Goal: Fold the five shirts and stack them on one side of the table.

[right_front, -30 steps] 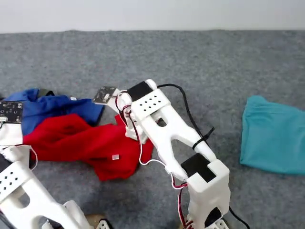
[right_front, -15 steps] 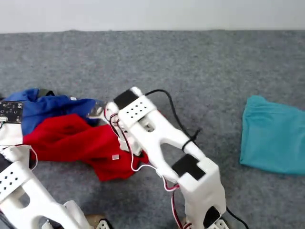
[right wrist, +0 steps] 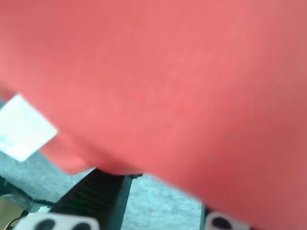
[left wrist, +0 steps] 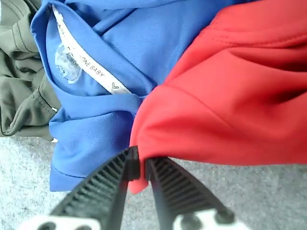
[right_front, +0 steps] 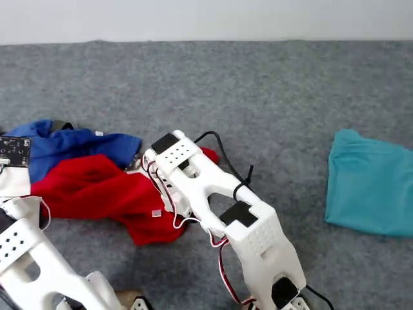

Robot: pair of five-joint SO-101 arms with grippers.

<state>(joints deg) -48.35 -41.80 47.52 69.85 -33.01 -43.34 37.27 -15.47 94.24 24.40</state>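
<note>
At the near left, the jaws of the left arm (right_front: 29,255) are pinched on a fold at the edge of the red shirt (left wrist: 230,96). Nearer the centre, the right arm (right_front: 193,174) has been swung left over that shirt's right end. Its jaws are spread with red cloth against them, so a second hold for spreading the shirt is judged to be in preparation. Whether cloth lies between them cannot be told. Farther left, an olive garment (left wrist: 19,96) is mostly buried under the blue shirt (left wrist: 120,48). Well apart on the right of the desk (right_front: 258,84), the teal shirt (right_front: 368,184) is cut off at the view's edge.
</note>
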